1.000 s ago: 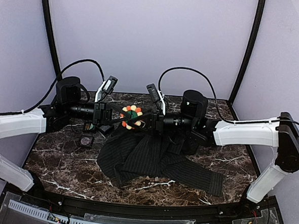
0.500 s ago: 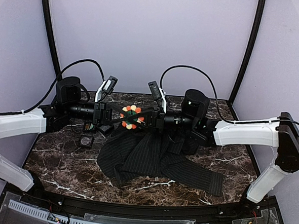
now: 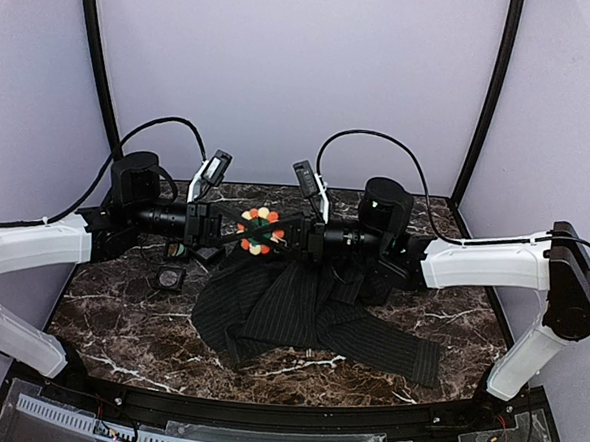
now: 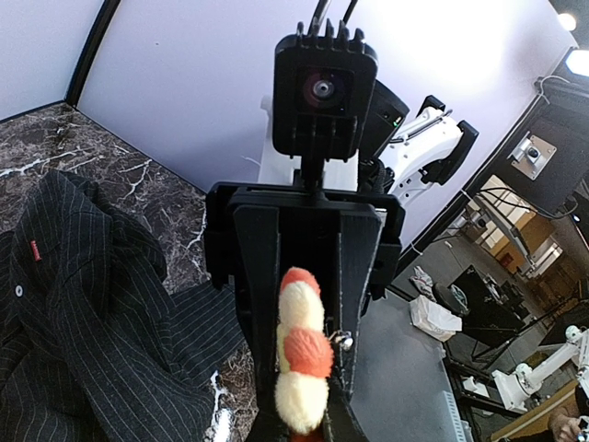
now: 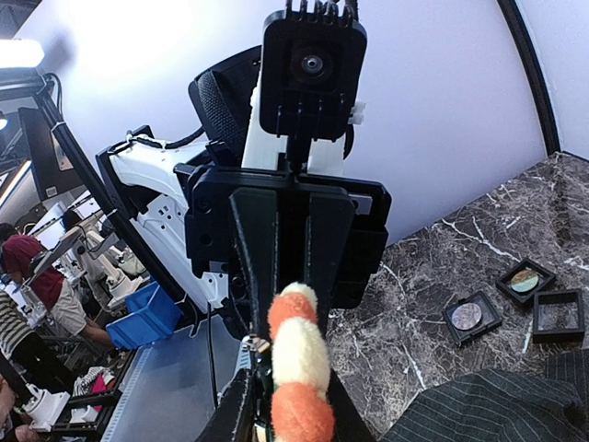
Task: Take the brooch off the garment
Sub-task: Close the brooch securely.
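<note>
The brooch (image 3: 258, 231), a round flower of orange, red and white beads, hangs in the air above the back of the table, pinched from both sides. My left gripper (image 3: 242, 233) reaches in from the left and is shut on it. From the right, my right gripper (image 3: 275, 231) has its fingers pressed against it. In the left wrist view the brooch (image 4: 302, 354) shows edge-on with a small metal clasp beside it; in the right wrist view it (image 5: 299, 368) fills the gap between the fingers. The black pinstriped garment (image 3: 300, 306) lies crumpled on the marble below.
Small square black boxes (image 3: 171, 277) sit on the marble table (image 3: 119, 320) left of the garment; the right wrist view shows three of them (image 5: 469, 316). Curved black poles and pale walls ring the table.
My right gripper's jaws have narrowed onto the brooch, and that arm has shifted slightly. The left gripper and the garment have stayed as they were.
</note>
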Robot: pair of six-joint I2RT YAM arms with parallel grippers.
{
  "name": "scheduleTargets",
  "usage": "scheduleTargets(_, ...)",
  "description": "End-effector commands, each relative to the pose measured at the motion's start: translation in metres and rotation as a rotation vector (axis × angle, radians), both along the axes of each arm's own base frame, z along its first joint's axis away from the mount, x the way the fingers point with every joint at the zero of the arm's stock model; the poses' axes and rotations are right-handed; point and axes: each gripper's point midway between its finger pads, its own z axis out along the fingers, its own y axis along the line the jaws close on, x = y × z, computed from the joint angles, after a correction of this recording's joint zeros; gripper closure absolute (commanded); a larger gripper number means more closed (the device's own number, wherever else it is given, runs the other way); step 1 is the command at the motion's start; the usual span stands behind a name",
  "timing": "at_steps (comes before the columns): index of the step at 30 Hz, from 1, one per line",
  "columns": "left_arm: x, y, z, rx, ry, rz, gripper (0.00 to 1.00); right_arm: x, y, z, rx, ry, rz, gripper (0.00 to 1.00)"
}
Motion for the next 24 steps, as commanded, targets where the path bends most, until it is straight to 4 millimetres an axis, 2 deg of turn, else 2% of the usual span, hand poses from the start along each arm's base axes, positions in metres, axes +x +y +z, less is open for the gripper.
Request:
scheduleTargets(1, -0.008, 0.000, -0.001, -0.003, -0.003, -0.024, 0.99, 0.013, -0.010, 0.005, 0.022, -0.001, -0.071, 0.81)
scheduleTargets(24, -0.005, 0.005, 0.004, -0.009, -0.033, 0.022, 0.99, 0.032, -0.023, -0.009, 0.014, 0.085, -0.167, 0.87)
